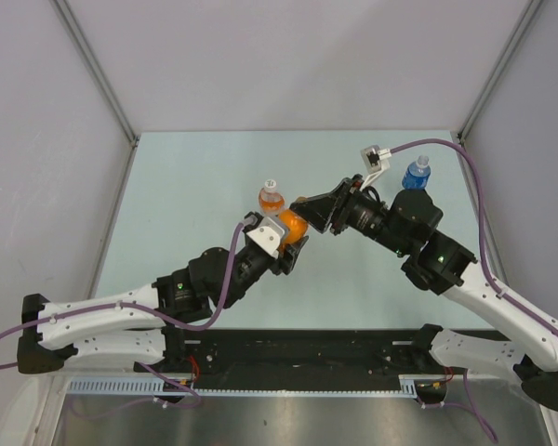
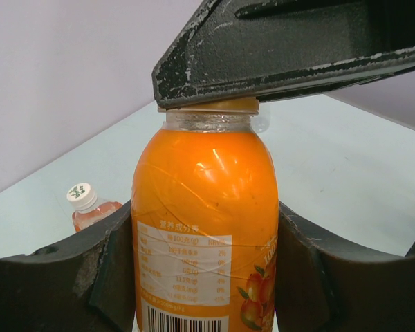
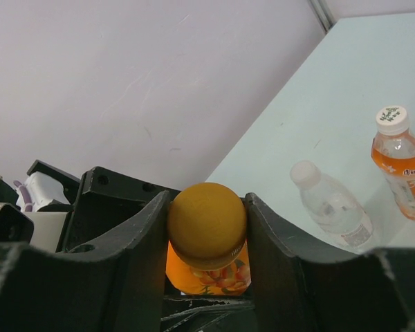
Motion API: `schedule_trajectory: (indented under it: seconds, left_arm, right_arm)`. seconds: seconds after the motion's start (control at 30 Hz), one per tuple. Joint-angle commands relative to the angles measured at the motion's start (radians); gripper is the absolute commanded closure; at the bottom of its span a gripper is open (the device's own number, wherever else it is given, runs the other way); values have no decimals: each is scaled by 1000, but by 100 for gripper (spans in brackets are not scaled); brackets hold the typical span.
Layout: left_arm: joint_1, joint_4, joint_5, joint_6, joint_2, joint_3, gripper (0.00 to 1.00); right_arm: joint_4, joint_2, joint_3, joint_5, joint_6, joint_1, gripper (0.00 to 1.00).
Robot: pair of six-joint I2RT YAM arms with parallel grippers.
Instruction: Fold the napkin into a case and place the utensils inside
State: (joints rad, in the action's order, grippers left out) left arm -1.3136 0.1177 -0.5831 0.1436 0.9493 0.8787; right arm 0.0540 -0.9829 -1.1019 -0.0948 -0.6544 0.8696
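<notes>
Bottle work is what you've got on screen: an orange juice bottle (image 1: 293, 227) is held well above the centre of the table (image 1: 186, 177), pinned between both arms.

L gripper (image 2: 204, 225) comes in from approx 8 o'clock and is clamped on the bottle's body. In the L wrist view its fingers (image 2: 311, 277) press the label on both sides, no gap showing.

R gripper (image 3: 207, 225) comes in from approx 4 o'clock and is clenched on the cap (image 3: 207, 223). In the R wrist view the cap sits wedged between the two fingers (image 3: 142, 242), touching both. From the L wrist cam you see one R finger lying across the top of the cap.

Other items:
- small tea bottle (image 1: 272, 195) w/ white cap, upright, on the table below the held bottle at approx 11 o'clock, not touching.
- blue-cap bottle (image 1: 416, 173), upright, at approx 2 o'clock, well apart, behind the R arm.
- clear bottle (image 3: 330, 205) w/ pale cap, only in the R wrist view, near the tea bottle; can't tell whether it's upright or lying.
</notes>
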Motion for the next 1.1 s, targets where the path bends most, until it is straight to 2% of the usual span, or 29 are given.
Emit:
schedule_trajectory:
  seconds: [0.0, 0.1, 0.13, 0.2, 0.23, 0.33, 0.37, 0.4, 0.47, 0.5, 0.6, 0.77, 0.87, 0.9, 1.07]
  left_arm:
    - [-7, 46, -18, 17, -6, -1, 100]
    - [-7, 43, -12, 14, -9, -4, 100]
    - [-7, 42, -8, 11, -12, -6, 100]
    - [-7, 40, 44, 4, -23, -9, 100]
    - [-7, 40, 87, -15, -44, -17, 100]
    - [11, 28, 355, -79, -84, -14, 100]
    - [49, 14, 437, -113, -92, -1, 100]
    - [77, 1, 647, -190, -93, 14, 100]
    - [160, -9, 835, -267, -89, 55, 100]
    - [183, 12, 977, -336, -89, 71, 100]
    - [247, 74, 1205, -451, -77, 103, 100]
    - [292, 186, 1423, -591, -26, 141, 100]
    - [318, 328, 1540, -714, 14, 128, 100]
    - [324, 427, 1566, -798, 26, 117, 100]
    - [330, 732, 1707, -1057, 138, 109, 100]
  right_arm:
    - [-5, 18, -39, 12, 7, 9, 58]
    - [-9, 24, -35, 21, 18, 11, 69]
    - [-13, 33, -33, 29, 21, 14, 81]
    - [-39, 42, -24, 21, 38, 16, 99]
    - [-45, 49, -15, 7, 59, 17, 100]
    - [-101, 67, -7, -57, 125, 20, 100]
    - [-115, 79, -6, -78, 143, 22, 100]
    - [-124, 82, -6, -110, 166, 22, 100]
    - [-141, 96, -6, -193, 208, 20, 100]
    - [-146, 101, -6, -227, 219, 23, 100]
    - [-170, 110, -7, -357, 252, 23, 100]
    - [-215, 119, -6, -574, 280, 35, 100]
    - [-244, 119, -7, -704, 282, 46, 100]
    - [-247, 122, -7, -759, 286, 46, 100]
    - [-234, 144, -7, -881, 328, 52, 100]
